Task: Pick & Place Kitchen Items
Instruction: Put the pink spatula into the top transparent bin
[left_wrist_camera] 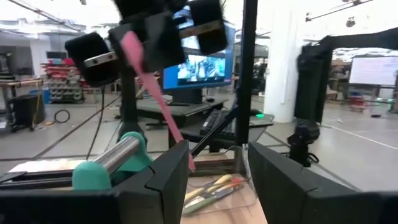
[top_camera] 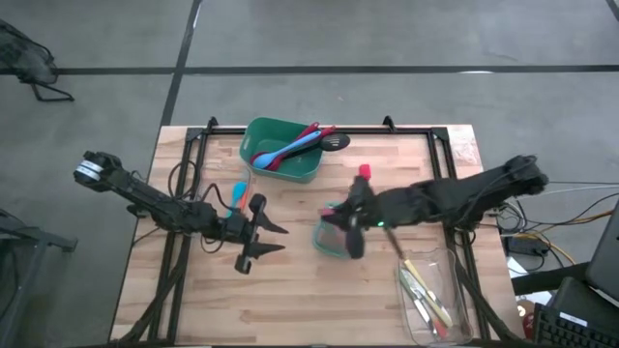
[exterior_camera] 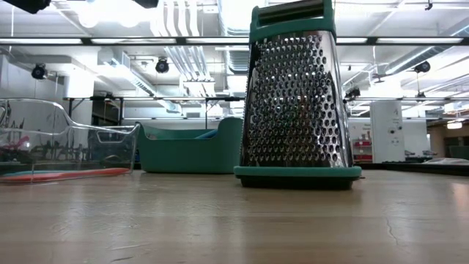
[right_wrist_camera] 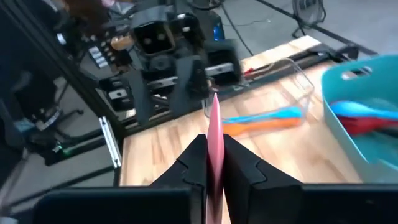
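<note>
Right fingers (right_wrist_camera: 214, 163) pinch a slim pink spatula (right_wrist_camera: 214, 134); left fingers (top_camera: 266, 238) spread. Spoons (top_camera: 290, 148) fill the green plastic tub (top_camera: 280, 166) at twelve o'clock; more remain.

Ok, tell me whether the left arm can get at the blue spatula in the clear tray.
Probably yes. The left gripper is open and empty beside the open-topped clear tray, where the blue spatula lies uncovered next to the orange spatula. The right gripper holds a pink spatula elsewhere.

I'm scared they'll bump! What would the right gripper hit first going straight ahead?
Probably the left gripper, facing it with open jaws; the pink spatula pinched in the right gripper would touch first. Depth is unclear.
</note>
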Robot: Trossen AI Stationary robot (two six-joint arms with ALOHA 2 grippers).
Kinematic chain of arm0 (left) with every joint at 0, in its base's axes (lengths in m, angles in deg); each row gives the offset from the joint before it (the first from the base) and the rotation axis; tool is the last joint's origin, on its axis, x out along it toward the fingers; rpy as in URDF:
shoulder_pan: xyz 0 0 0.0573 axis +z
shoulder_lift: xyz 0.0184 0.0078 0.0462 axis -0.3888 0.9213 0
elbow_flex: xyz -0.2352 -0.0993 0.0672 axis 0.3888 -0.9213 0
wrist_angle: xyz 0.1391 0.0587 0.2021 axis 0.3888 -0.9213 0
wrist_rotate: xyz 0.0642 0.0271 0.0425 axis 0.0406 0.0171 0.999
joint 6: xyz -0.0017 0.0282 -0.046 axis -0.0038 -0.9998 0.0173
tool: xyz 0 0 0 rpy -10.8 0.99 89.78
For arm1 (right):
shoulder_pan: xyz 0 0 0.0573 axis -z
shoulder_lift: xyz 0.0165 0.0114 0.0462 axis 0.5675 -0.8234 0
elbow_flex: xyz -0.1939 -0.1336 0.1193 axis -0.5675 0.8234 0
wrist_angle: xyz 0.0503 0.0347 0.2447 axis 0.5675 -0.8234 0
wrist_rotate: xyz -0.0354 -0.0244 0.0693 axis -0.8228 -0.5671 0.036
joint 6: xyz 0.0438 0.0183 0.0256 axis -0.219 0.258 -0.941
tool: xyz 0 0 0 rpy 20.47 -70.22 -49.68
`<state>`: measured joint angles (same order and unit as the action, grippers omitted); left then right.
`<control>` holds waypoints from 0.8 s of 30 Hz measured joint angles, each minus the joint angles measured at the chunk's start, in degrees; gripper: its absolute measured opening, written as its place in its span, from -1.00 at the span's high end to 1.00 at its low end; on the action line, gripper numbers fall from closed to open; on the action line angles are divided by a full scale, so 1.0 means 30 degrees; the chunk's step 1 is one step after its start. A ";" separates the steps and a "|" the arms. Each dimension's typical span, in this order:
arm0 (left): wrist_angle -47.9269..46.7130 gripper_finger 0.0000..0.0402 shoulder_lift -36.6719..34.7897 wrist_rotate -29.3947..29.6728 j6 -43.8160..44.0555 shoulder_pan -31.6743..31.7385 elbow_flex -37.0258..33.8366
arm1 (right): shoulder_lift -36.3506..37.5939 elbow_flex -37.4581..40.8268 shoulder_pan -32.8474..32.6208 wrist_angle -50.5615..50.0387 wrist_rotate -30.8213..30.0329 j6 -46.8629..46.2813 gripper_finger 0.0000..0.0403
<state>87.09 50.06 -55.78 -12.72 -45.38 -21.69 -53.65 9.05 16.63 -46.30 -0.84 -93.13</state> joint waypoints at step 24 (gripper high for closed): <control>-0.0537 0.14 0.0000 0.0495 0.1053 -0.0015 0.0029 | -0.8812 -0.9572 -0.0179 -0.0554 0.1226 0.5892 0.90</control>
<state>85.47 50.06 -54.29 -9.56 -45.43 -21.60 -80.08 -19.66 16.10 -47.96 2.84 -75.46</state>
